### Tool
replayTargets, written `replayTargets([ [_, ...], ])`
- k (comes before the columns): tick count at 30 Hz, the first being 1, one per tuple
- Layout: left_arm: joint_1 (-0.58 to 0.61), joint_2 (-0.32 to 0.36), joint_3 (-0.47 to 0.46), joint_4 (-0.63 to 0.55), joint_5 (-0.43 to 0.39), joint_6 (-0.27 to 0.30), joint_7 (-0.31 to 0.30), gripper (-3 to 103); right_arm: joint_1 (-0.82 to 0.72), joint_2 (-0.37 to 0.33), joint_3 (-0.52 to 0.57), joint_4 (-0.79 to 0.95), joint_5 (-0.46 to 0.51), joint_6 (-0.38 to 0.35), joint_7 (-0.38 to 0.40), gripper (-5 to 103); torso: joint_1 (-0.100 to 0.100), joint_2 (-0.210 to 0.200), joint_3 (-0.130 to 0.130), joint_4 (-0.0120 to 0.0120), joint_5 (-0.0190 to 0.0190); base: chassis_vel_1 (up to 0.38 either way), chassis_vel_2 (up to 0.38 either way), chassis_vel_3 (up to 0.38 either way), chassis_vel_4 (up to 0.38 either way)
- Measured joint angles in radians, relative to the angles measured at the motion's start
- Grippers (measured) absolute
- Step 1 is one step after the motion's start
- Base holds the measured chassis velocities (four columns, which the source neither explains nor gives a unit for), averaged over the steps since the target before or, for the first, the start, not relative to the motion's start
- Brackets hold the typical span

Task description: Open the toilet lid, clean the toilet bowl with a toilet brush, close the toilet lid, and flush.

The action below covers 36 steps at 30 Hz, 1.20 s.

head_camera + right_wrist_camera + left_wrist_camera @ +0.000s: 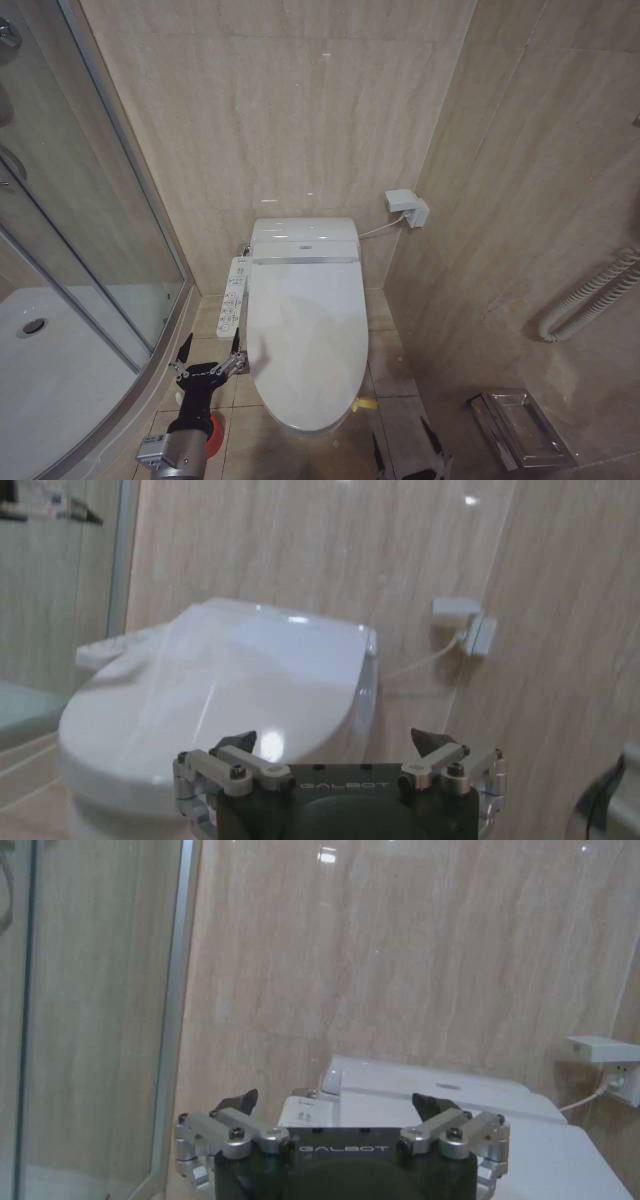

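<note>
left gripper (211,356): fingers spread, empty, low beside the toilet's left flank
side panel (233,296): white button strip, left of lid
glossy white oval plastic toilet lid (305,340): down, closed
right gripper (340,748): fingers apart, holding nothing, low at front-right

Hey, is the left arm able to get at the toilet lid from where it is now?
Probably yes: the left end effector is open beside the closed toilet lid, at its left edge, with nothing between them.
</note>
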Motion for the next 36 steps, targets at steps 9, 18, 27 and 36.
replayTargets([
  [9,0.000,0.012,-0.022,0.002,-0.013,0.001,0.001,100,0.110,0.019,0.008,-0.169,-0.030,-0.005,-0.013,100,0.000,0.000,0.000,0.0001,0.0001,0.000,0.000,0.000,0.000],
  [18,-0.030,0.041,-0.023,0.034,-0.036,0.005,0.002,100,0.246,-0.010,0.038,-0.325,0.031,0.004,-0.068,100,0.000,0.000,0.000,-0.0001,0.0000,0.000,0.000,0.000,0.000],
  [27,-0.040,0.051,-0.044,0.059,-0.048,0.002,0.003,100,0.359,-0.013,0.043,-0.424,0.134,0.026,-0.165,100,0.000,0.000,0.000,0.0000,0.0001,0.000,0.000,0.000,0.000],
  [36,-0.022,0.054,-0.066,0.045,-0.051,0.002,0.003,100,0.477,-0.043,0.043,-0.528,0.187,0.047,-0.199,100,0.000,0.000,0.000,0.0002,0.0000,0.000,0.000,0.000,0.000],
])
